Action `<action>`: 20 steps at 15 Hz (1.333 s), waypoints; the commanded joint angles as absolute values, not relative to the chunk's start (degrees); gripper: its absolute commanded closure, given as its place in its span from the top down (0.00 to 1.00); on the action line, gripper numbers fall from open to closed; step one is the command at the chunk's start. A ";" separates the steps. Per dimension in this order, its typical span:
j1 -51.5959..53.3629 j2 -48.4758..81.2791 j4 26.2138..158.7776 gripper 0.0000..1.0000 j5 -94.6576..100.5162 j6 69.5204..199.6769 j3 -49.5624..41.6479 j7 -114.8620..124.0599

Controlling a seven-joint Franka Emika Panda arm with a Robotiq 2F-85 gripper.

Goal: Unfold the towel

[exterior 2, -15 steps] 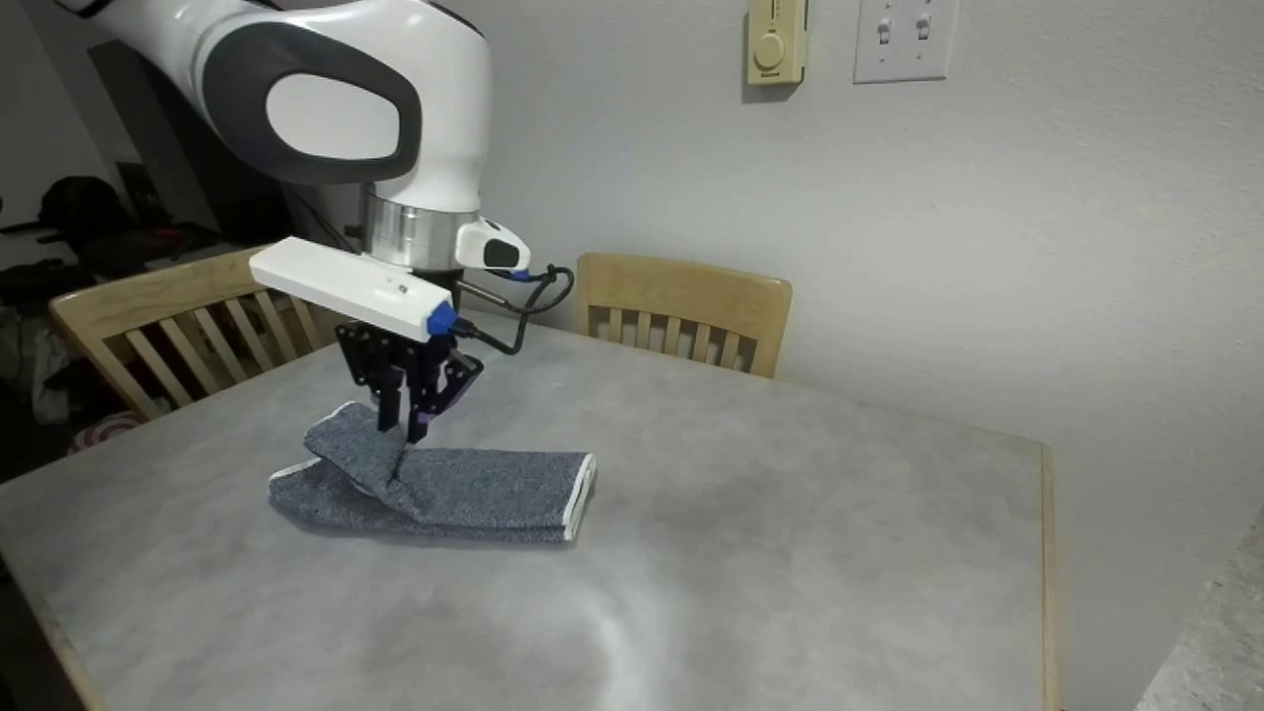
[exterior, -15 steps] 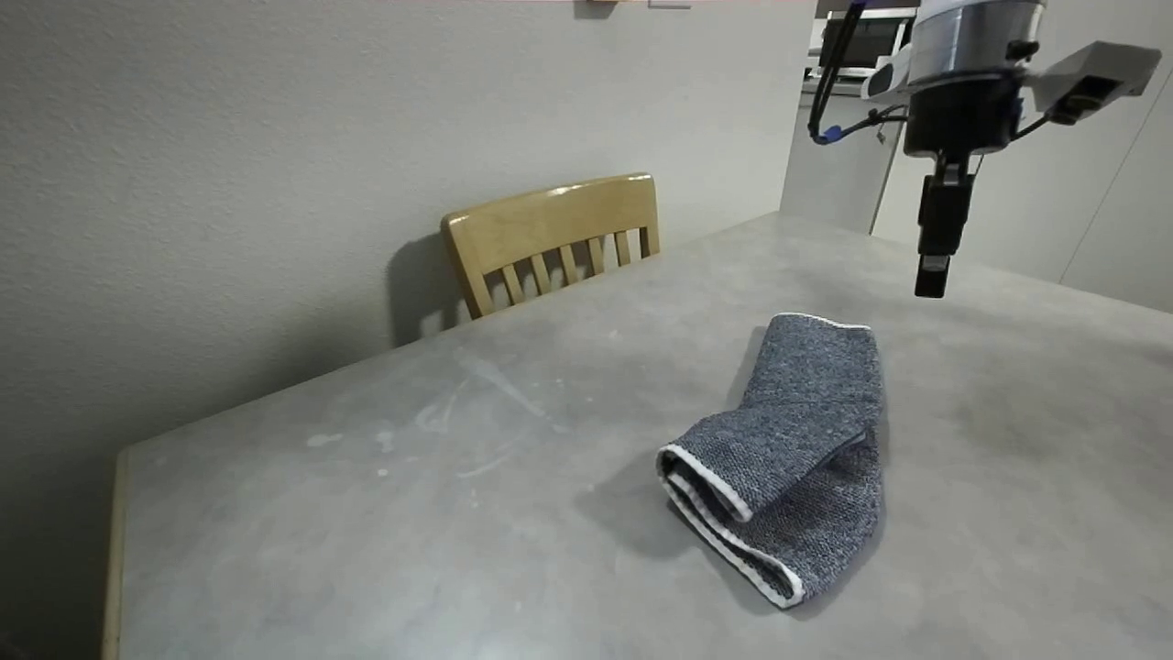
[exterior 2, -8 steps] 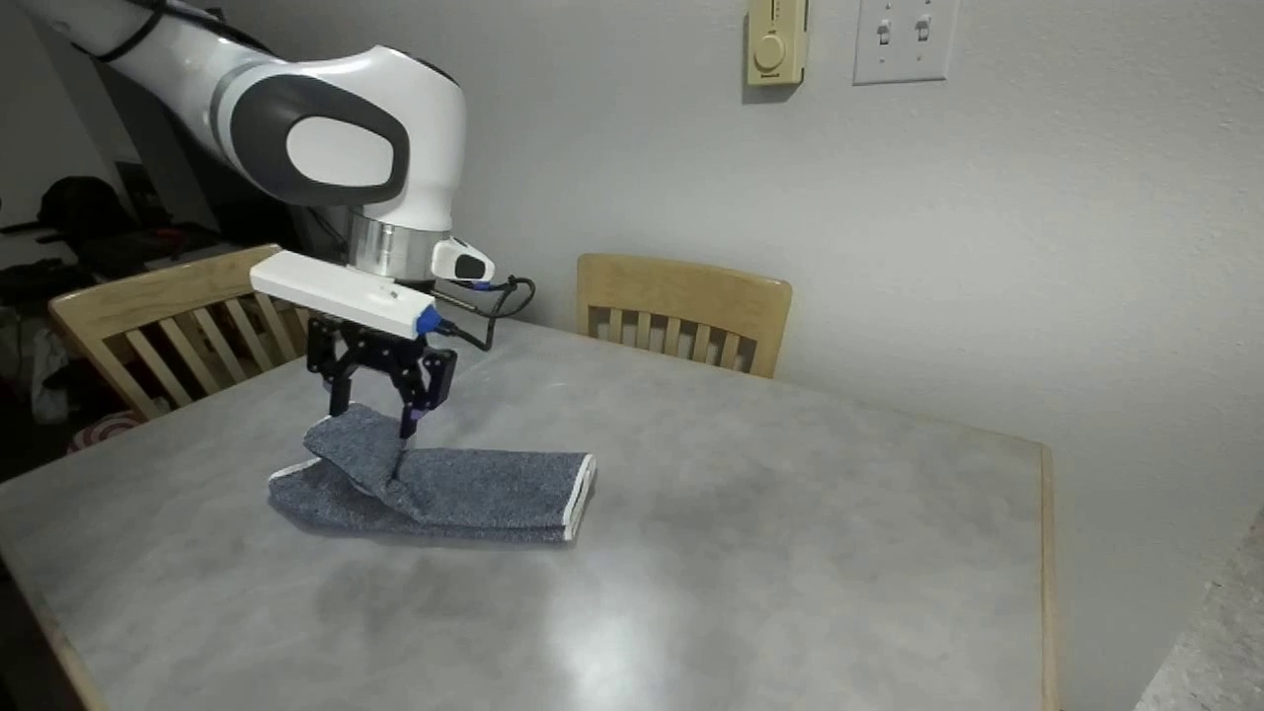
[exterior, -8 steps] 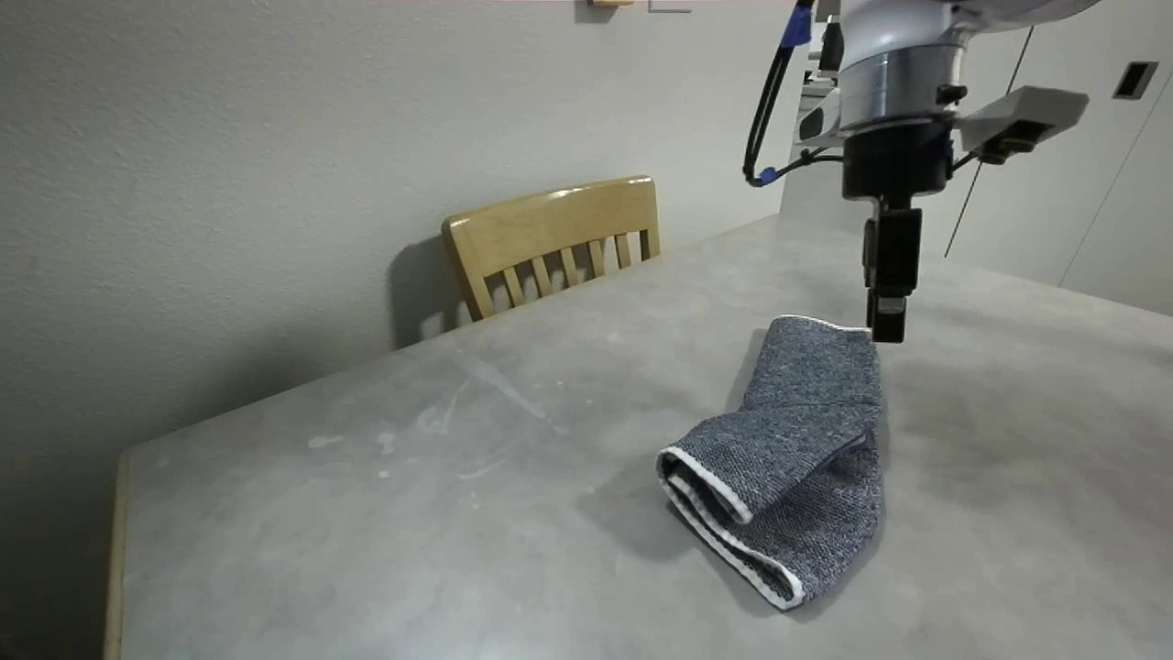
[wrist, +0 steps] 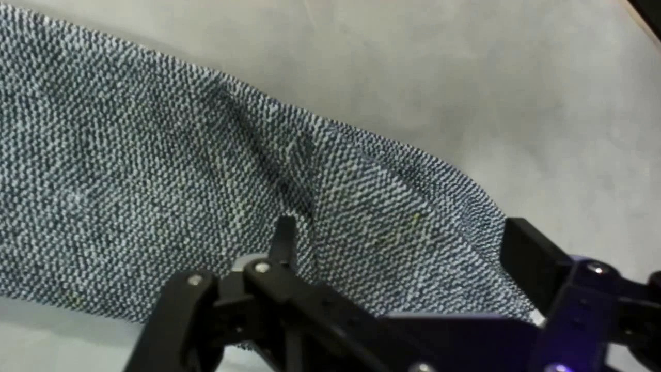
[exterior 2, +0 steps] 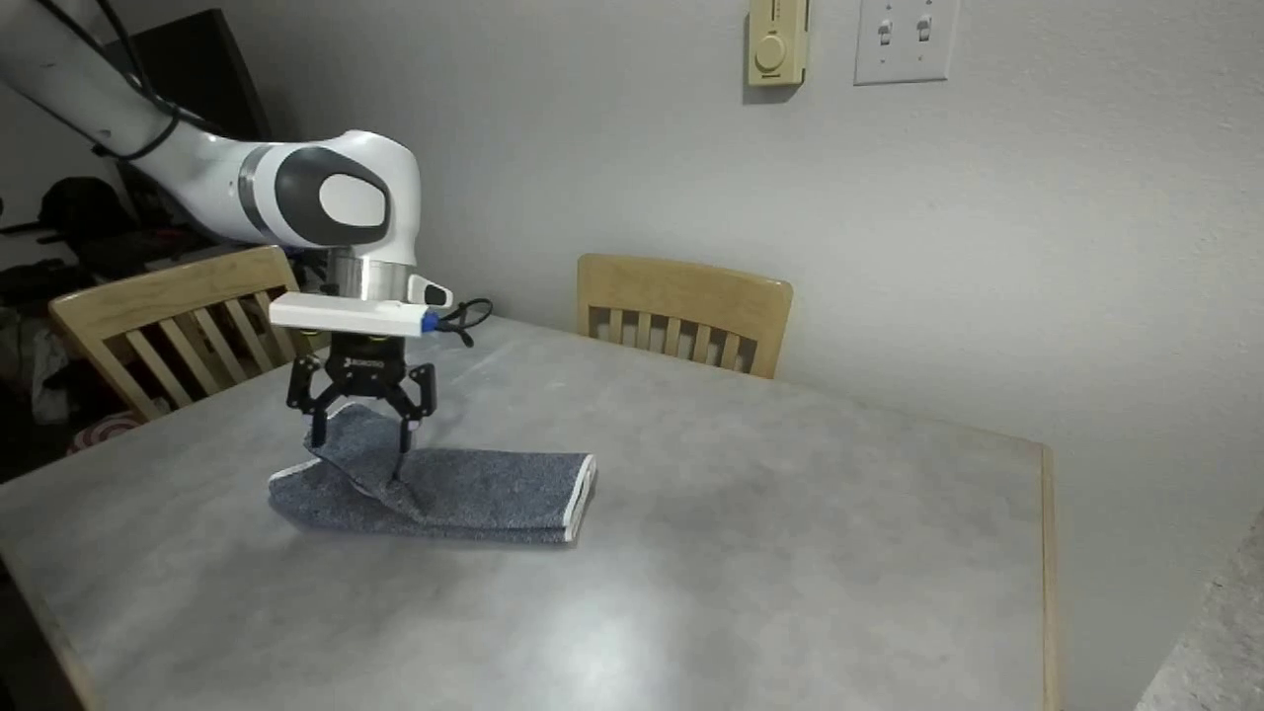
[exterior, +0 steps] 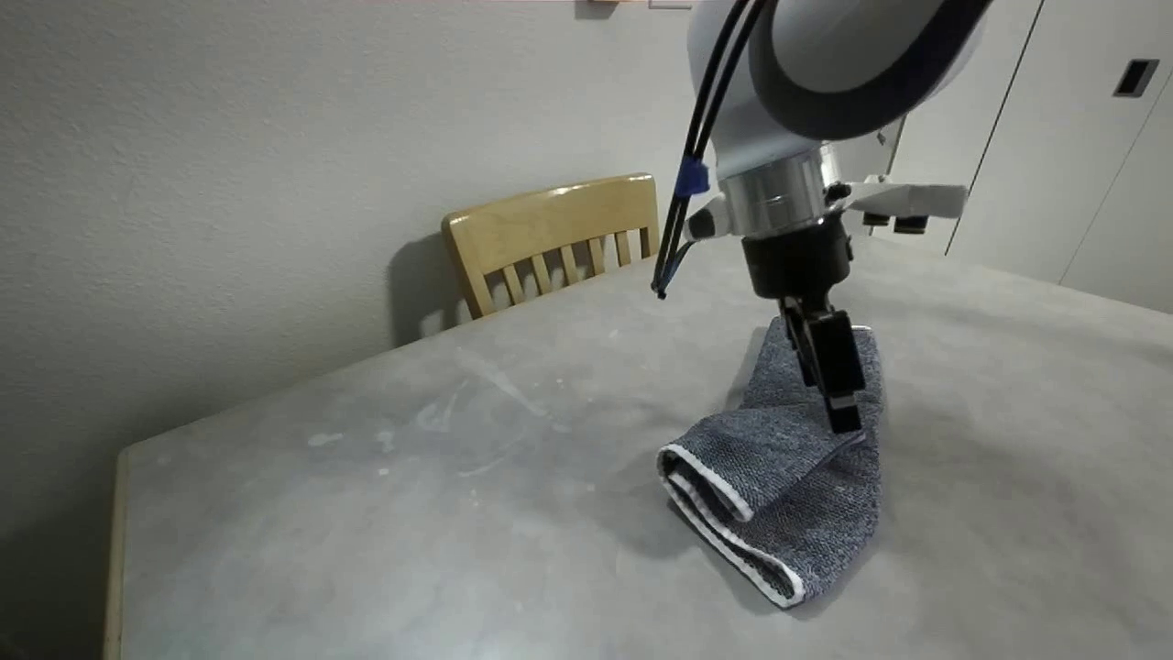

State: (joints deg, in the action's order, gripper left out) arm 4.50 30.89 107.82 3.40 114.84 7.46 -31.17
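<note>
Ann: Where is the claw (exterior 2: 362, 440)?
Tom: In an exterior view it is left of the middle, pointing down at the towel (exterior 2: 494, 494)

Ann: What are its fingers (wrist: 532, 261) doing?
Tom: They stand wide apart. In the wrist view one is near the bottom middle and one is at the lower right, and the towel shows in the gap. I can't tell if they touch it

Ann: How does the towel lie?
Tom: On the grey table (exterior 2: 790, 573), folded over on itself with a bent flap (exterior 2: 360, 464) on top. It is blue-grey with a white edge (exterior 2: 579, 499). In the wrist view it goes from the left side of the frame toward the lower right, and a dark crease (wrist: 289, 188) runs near the middle

Ann: What is over the claw?
Tom: In an exterior view a white bar (exterior 2: 346, 315) sits just above it, then the big white arm (exterior 2: 217, 193) from the upper left of the frame

Ann: And farther out?
Tom: In an exterior view a wooden chair (exterior 2: 683, 291) is near the middle, past the table, and another chair (exterior 2: 168, 291) is at the left. High on the wall (exterior 2: 987, 247), right of the middle, are a yellow dial box (exterior 2: 777, 44) and a light switch plate (exterior 2: 904, 54)
</note>
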 commanded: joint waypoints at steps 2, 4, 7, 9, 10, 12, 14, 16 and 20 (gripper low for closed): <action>5.99 35.50 102.10 1.00 8.54 110.71 8.22 -30.84; 5.69 36.26 100.97 0.74 8.07 109.76 8.70 -30.81; 5.29 36.55 100.20 0.52 7.05 108.65 9.11 -30.66; 5.26 36.29 100.33 0.38 6.60 107.90 9.32 -30.47; 5.23 36.23 100.42 0.32 6.41 107.55 9.41 -30.46; 5.08 35.99 100.73 0.17 5.83 106.32 9.82 -30.89; 4.91 35.91 100.87 0.04 5.42 105.26 10.13 -31.34; 4.28 35.93 101.01 0.00 5.14 104.45 10.91 -34.45; 3.05 35.61 101.77 0.01 4.54 105.01 12.06 -41.98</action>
State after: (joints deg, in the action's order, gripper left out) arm 5.22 35.55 101.60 5.76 105.41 10.39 -36.29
